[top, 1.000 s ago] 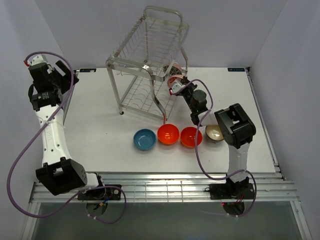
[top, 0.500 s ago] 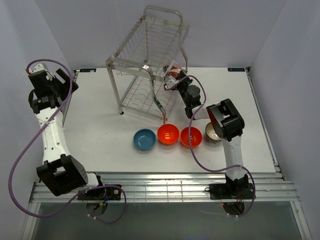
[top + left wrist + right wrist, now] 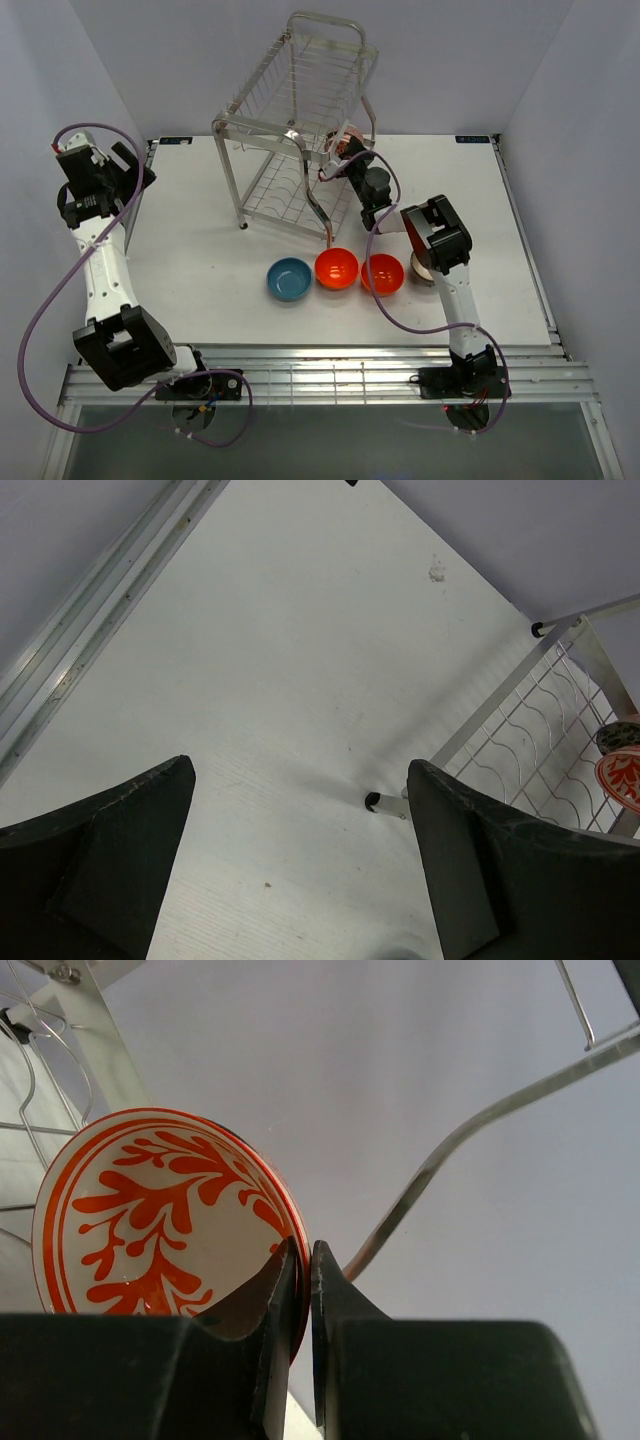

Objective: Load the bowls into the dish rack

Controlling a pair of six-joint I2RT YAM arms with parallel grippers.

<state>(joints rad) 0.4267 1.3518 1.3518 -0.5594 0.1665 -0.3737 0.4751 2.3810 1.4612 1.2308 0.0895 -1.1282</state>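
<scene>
The right claw (image 3: 303, 1250) is pinching the rim of the red-and-white bowl (image 3: 150, 1210), jaws nearly together, right beside the dish rack (image 3: 300, 95) frame. The left claw (image 3: 300, 770) is gaping wide, holding nothing, with the rack's foot just ahead on the surface (image 3: 300, 630).

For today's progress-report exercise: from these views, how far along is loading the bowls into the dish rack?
Done: perhaps one; a grey patterned bowl shows by the dish rack wires, placement unclear. In hand: the right gripper pinches the red-and-white bowl at the rack's right side. Left: the blue bowl, one orange bowl, the other orange bowl and the brown bowl sit on the table; the left gripper is open, empty.
</scene>
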